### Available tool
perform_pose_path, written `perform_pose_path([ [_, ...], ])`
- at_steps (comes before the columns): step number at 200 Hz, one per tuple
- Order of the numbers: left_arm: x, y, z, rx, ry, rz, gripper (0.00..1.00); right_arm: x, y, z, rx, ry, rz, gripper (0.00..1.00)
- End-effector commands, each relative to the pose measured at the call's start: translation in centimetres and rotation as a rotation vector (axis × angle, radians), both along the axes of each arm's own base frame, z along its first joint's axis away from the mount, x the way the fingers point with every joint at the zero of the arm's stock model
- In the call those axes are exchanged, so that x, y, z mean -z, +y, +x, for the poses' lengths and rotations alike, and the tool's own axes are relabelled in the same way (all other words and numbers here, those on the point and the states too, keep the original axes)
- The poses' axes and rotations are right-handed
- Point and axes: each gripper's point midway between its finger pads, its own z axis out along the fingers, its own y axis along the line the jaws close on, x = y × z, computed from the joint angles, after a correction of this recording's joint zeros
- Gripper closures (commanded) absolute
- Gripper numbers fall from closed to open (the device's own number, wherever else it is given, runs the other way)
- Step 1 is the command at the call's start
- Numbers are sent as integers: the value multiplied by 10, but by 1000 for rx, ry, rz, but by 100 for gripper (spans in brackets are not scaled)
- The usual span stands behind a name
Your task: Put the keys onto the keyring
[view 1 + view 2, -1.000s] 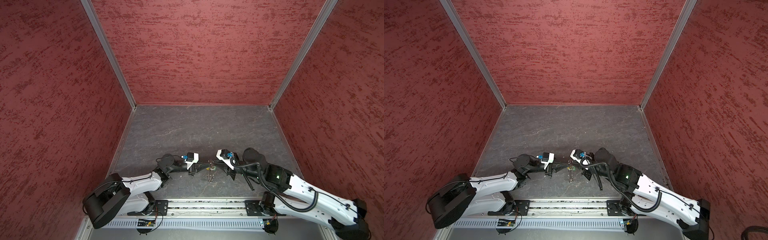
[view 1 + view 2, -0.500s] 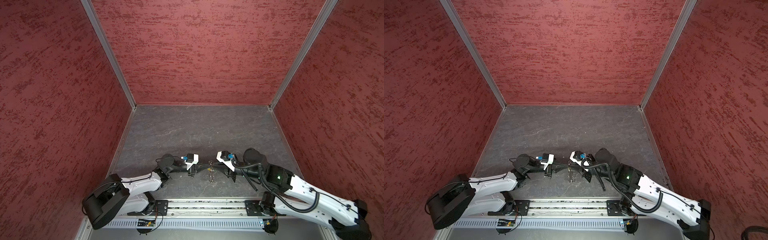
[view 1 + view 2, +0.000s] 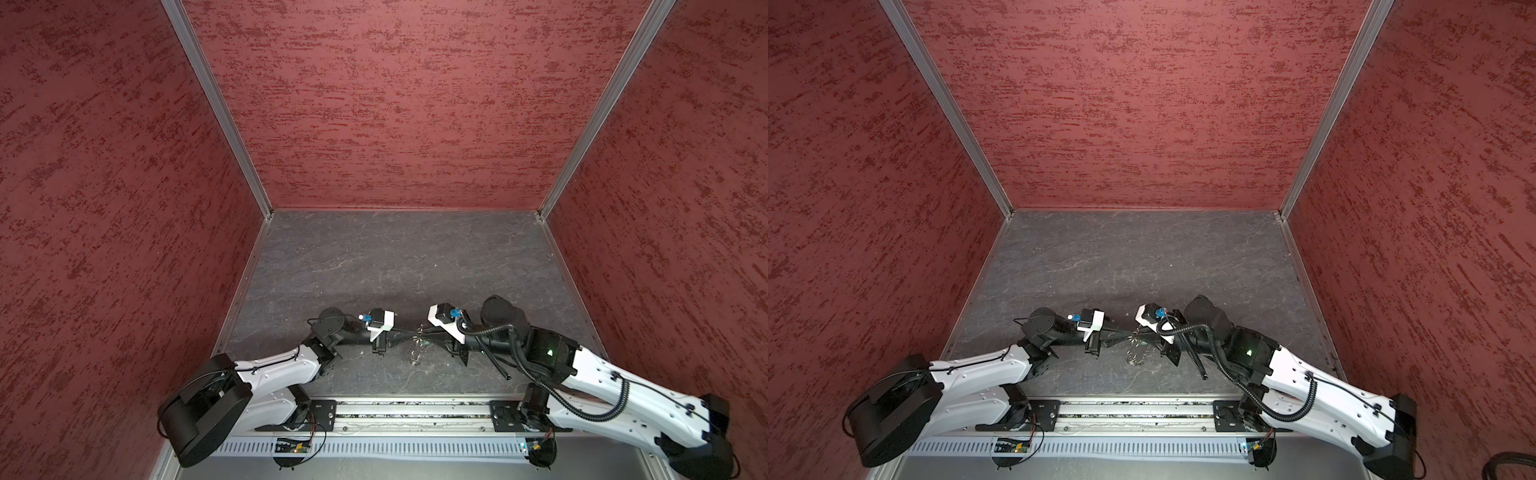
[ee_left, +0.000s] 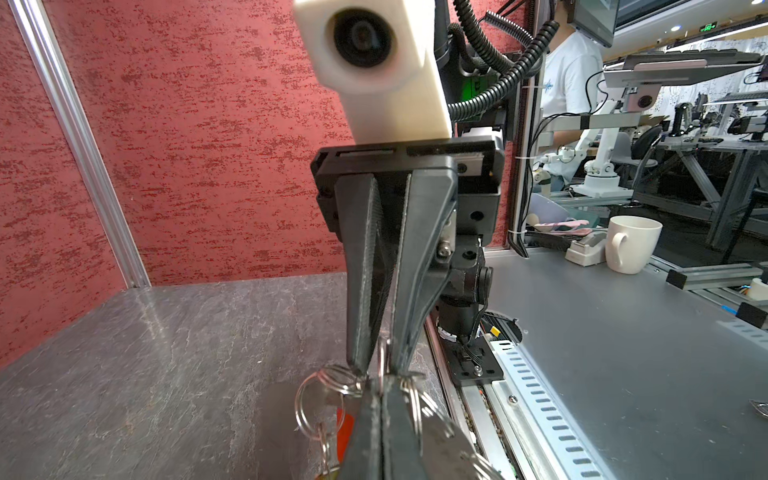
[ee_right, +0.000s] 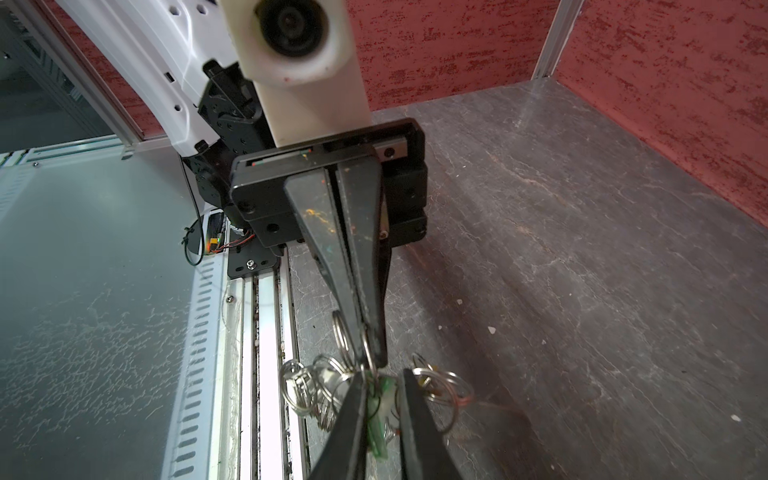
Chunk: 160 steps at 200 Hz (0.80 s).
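Both grippers meet tip to tip well above the grey floor, near its front edge. My left gripper (image 3: 409, 333) (image 4: 380, 388) is shut on a ring of the keyring (image 3: 415, 354) (image 3: 1133, 354), a string of silver rings (image 4: 298, 409) hanging from the tips in the air. My right gripper (image 3: 423, 332) (image 5: 382, 376) faces it with narrow jaws. Between them sits the green key (image 5: 376, 419), pressed against one finger. The red key (image 4: 343, 432) shows behind the rings under the left fingers. Loose rings (image 5: 299, 390) spread on both sides of the right fingers.
Red textured walls close the floor (image 3: 395, 257) on three sides. The metal rail (image 3: 415, 409) with both arm bases runs along the front edge. Outside the enclosure, a white mug (image 4: 631, 245) stands on a grey bench.
The right gripper has edged toward the left one and its jaws have narrowed slightly. The left gripper has stayed shut on the ring. The chain still hangs between them.
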Motion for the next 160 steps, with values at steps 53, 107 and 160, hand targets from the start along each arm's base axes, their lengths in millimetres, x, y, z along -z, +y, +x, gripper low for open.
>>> perform_pose_path([
  [53,6,-1,0,3,-46,63,99,-1,0,2,1,-8,-43,100],
  [107,28,4,16,-115,-34,238,69,9,-7,7,3,15,-228,100],
  [160,30,2,16,-96,-15,261,67,9,-2,13,-38,-1,-356,100],
])
